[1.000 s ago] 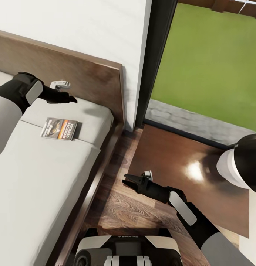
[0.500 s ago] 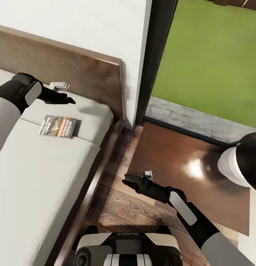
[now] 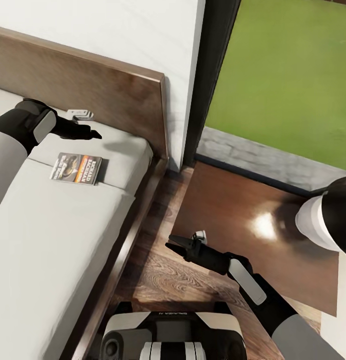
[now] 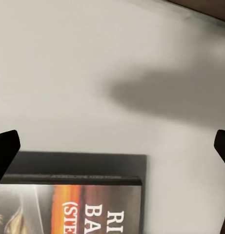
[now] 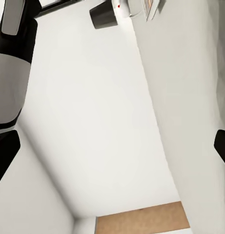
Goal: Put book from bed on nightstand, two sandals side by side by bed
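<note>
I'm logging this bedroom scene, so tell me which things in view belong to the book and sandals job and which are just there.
Job things:
- book lying on the bed
- nightstand
- left end effector, open above the book

Just there:
- window with lawn outside
- wood floor

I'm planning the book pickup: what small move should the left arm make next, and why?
Probably lower the left gripper toward the book. Its fingers are spread wide and empty above the bed, and the book lies flat just short of them, its top edge in the wrist view.
</note>
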